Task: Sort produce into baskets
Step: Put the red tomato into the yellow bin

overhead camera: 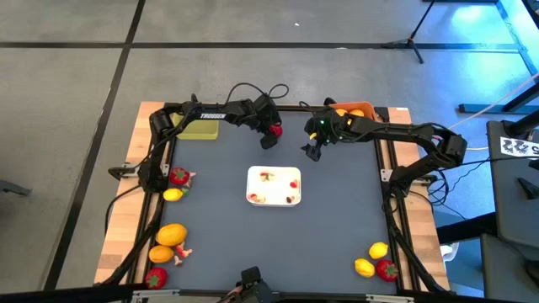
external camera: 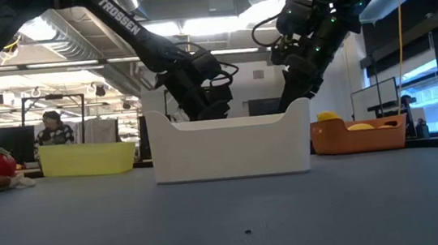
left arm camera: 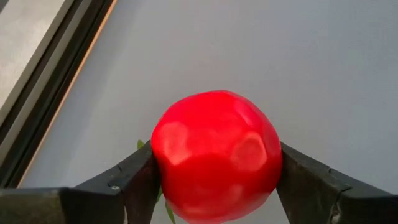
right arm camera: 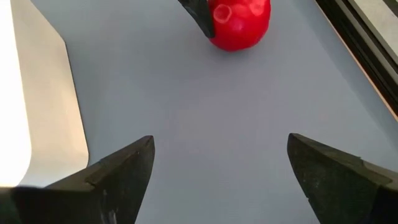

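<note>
Red dimpled plastic strawberry (left arm camera: pixel 216 155) sits pinched in my left gripper (left arm camera: pixel 214 186), ready for a basket, while my right gripper (right arm camera: pixel 217 180) hangs spread and empty nearby.

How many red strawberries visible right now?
4. One in the left claw as a strawberry above the white tray; one at the left edge; one bottom-left; one bottom-right. Others could be hidden inside the baskets.
</note>
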You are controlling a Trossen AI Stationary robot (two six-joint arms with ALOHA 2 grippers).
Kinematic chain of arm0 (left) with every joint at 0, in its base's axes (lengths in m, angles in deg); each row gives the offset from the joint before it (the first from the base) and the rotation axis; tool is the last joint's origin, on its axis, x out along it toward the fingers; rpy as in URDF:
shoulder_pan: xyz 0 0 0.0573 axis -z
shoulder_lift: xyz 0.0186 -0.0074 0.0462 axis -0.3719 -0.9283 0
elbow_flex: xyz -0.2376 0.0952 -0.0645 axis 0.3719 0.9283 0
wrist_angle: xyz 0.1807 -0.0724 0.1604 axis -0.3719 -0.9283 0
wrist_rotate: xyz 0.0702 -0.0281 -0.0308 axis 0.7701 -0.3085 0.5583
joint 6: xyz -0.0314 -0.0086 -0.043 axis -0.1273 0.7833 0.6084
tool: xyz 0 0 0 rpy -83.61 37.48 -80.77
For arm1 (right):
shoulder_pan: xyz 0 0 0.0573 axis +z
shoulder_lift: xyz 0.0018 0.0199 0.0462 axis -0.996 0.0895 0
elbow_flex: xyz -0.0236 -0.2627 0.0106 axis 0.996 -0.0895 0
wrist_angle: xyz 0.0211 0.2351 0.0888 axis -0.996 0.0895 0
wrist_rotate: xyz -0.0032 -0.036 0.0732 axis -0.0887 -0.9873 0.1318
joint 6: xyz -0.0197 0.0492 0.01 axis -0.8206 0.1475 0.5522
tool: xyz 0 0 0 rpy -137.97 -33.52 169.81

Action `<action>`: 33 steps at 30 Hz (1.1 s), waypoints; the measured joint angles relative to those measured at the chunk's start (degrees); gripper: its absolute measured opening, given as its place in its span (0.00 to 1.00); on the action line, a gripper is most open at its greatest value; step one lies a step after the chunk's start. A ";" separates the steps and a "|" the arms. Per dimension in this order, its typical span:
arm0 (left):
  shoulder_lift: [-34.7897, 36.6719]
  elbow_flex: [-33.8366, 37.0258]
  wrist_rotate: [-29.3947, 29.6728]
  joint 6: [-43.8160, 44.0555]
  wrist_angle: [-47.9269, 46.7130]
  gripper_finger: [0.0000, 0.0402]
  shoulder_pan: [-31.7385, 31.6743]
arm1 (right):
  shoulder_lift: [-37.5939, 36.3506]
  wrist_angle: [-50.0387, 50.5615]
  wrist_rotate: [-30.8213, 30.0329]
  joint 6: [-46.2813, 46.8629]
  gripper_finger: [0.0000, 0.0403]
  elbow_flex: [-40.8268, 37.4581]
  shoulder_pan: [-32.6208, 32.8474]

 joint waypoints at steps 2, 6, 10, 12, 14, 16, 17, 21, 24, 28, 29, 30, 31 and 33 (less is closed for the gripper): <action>0.06 0.00 0.01 0.20 -0.31 0.65 0.00 | 0.00 0.08 -0.01 -0.02 0.90 0.00 0.00; 1.46 0.04 0.93 0.21 -2.19 0.65 0.00 | 0.00 -0.04 -0.01 0.00 0.90 0.00 0.00; 4.87 0.04 2.76 0.57 -5.03 0.65 0.00 | 0.00 -0.02 -0.01 0.02 0.90 0.00 0.00; 6.58 0.04 2.83 1.16 -6.91 0.65 0.00 | 0.00 0.00 -0.01 0.02 0.90 0.00 0.00; 8.09 0.04 3.22 1.35 -8.23 0.65 0.00 | 0.00 0.19 -0.01 0.01 0.90 0.00 0.00; 9.60 0.04 4.95 1.33 -10.39 0.65 0.00 | 0.00 0.20 -0.01 0.00 0.90 0.00 0.00; 10.22 0.04 6.05 1.38 -11.69 0.65 0.00 | 0.00 0.18 -0.01 0.00 0.90 0.00 0.00; 13.38 0.04 9.33 2.48 -16.50 0.65 -0.15 | 0.00 0.18 -0.02 0.01 0.90 0.00 0.00; 15.26 0.04 13.25 3.08 -20.80 0.65 -0.36 | 0.00 0.17 -0.03 0.00 0.90 0.00 0.00; 17.72 0.04 17.88 3.53 -27.97 0.65 -1.52 | 0.00 0.19 -0.02 0.00 0.90 0.00 0.00; 18.44 0.04 18.45 3.88 -29.43 0.65 -1.94 | 0.00 0.20 -0.01 0.00 0.90 0.00 0.00; 19.15 0.04 18.93 4.41 -30.62 0.65 -2.35 | 0.00 0.17 -0.01 0.00 0.90 0.00 0.00; 19.90 0.04 19.42 4.88 -31.59 0.65 -2.83 | 0.00 0.17 -0.03 0.00 0.90 0.00 0.00; 21.24 0.04 20.56 6.32 -33.64 0.65 -3.85 | 0.00 -0.07 -0.03 0.00 0.90 0.00 0.00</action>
